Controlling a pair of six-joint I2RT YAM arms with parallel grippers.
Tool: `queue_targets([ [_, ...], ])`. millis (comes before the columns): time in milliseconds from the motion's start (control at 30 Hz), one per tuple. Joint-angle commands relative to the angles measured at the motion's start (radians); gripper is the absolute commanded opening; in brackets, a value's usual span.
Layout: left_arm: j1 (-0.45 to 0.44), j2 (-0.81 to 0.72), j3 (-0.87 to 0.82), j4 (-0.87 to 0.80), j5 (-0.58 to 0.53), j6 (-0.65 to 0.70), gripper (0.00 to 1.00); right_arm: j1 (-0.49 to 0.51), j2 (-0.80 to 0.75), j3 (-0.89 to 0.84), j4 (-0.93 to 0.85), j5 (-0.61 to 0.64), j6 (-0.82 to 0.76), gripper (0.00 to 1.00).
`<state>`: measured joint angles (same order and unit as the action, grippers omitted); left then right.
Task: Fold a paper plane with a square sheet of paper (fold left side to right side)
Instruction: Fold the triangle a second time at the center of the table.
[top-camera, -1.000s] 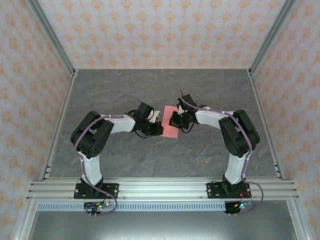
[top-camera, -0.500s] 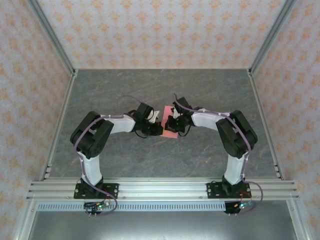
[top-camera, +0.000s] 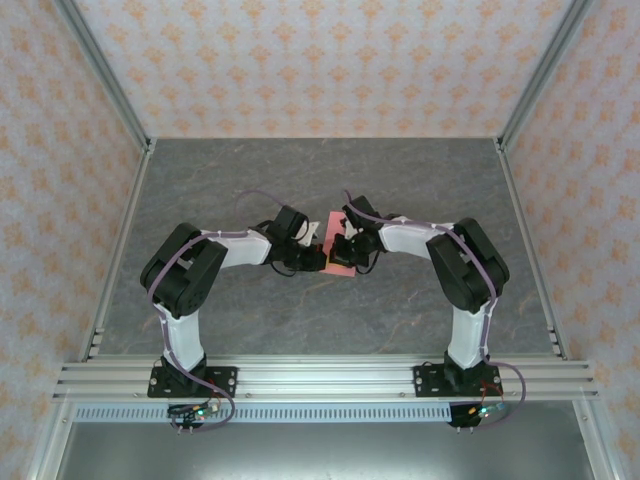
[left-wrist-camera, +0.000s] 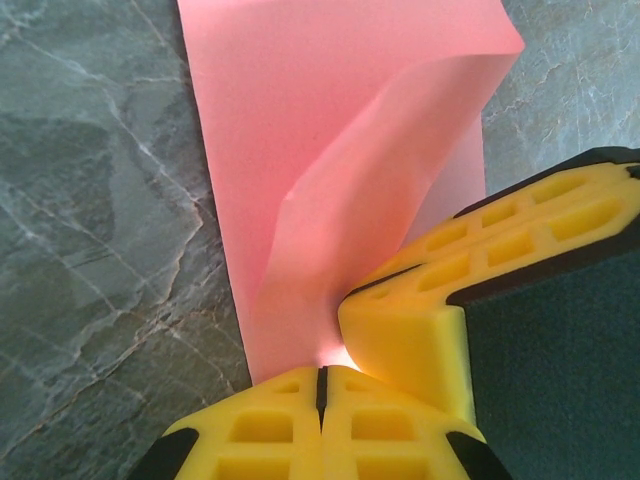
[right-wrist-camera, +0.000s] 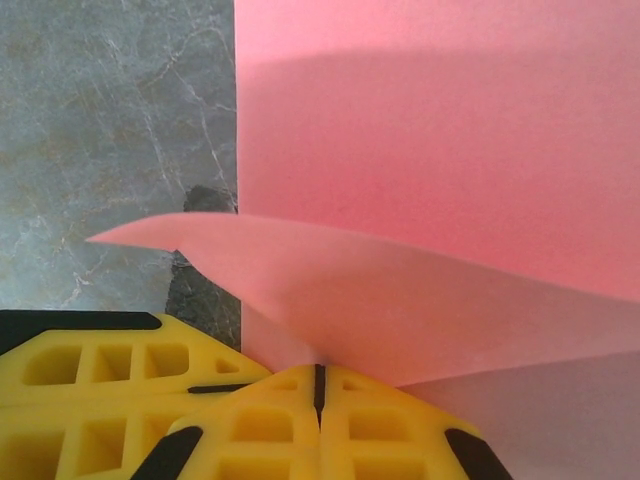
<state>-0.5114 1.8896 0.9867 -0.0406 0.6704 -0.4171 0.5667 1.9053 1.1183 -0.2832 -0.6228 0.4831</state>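
The desk is a wide grey slab inside patterned walls, with bare room on every side. Nothing lies between the working spot and the far, left, right or near edges. The only crowding is in the middle of the desk, where the two arms meet nose to nose.

There lies the square sheet of paper, well apart from every desk edge. Most of it is flat on the desk. One part is lifted and curls over the flat part as a loose flap with a soft bend and no pressed crease. I judge the task to be at its first fold: the side is raised but not laid across, the edges are not matched, and no dart shape exists. The laying over, the creasing and all later folds remain.

The right hand is closed, and the raised flap seems to spring from between its tips, so it looks pinched there. The left hand is closed too, with its tips at the sheet's near edge. Whether it pinches the paper or only pins it down I cannot tell.

The two hands sit just beside each other, perhaps touching. Any sweep across the sheet would need one of them to give way.
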Motion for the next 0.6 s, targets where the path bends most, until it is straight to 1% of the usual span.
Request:
queue_targets([
  [0,0.004,0.054,-0.029,-0.15,-0.135,0.036,0.0,-0.012,0.028,0.017,-0.068,0.102,-0.022,0.0],
  [567,0.005,0.06,-0.034,-0.163,-0.149,0.048,0.0,-0.098,0.031,0.038,-0.121,0.139,-0.073,0.01],
])
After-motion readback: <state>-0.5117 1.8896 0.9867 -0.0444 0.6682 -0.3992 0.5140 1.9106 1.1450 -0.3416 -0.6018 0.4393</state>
